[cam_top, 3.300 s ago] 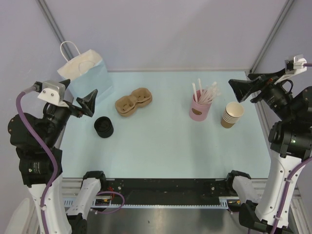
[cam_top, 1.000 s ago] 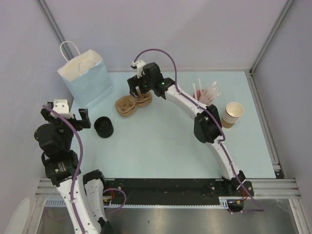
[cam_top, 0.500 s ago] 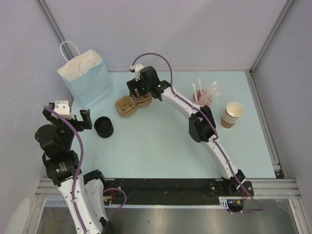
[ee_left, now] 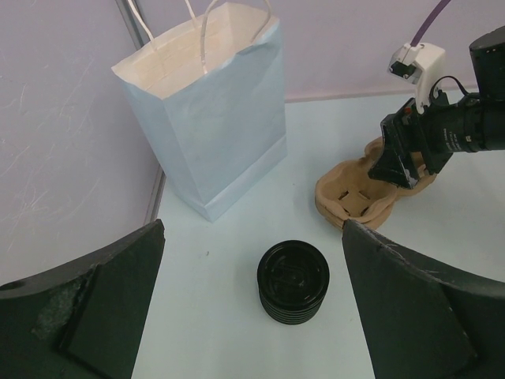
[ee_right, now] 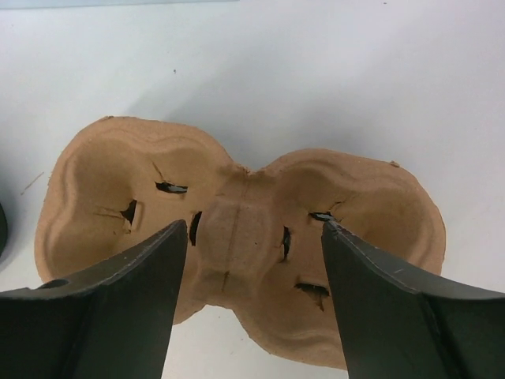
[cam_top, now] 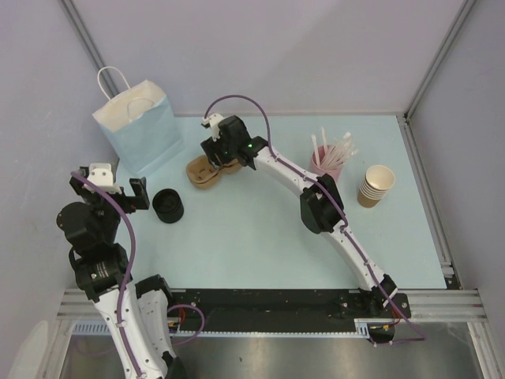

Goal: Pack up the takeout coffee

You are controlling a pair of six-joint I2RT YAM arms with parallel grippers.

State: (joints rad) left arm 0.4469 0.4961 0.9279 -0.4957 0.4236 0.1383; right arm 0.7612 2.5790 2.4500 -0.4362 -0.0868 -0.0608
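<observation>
Only the right arm was at work. Beside the upright paper bag [cam_top: 136, 130], the right gripper [ee_right: 252, 227] hung open over the pulp carrier [ee_right: 237, 237], one finger above each well, likely to pinch its middle ridge. The carrier's long axis ran from finger to finger. No cup stood apart for the coffee: the tan cups [cam_top: 376, 185] stood nested, mouths up, at the table's right. The black lids [ee_left: 293, 281] lay stacked flat before the wide-open, empty left gripper [ee_left: 252, 229].

One pale blue paper bag [cam_top: 138, 126]. One two-cup pulp carrier [cam_top: 200, 175]. One stack of black lids [cam_top: 167, 206]. One pink cup [cam_top: 332, 169] holding a bunch of white straws [cam_top: 336, 148]. One stack of tan paper cups [cam_top: 376, 186]. The lids, straws and nested cups are packed too closely to count singly.
</observation>
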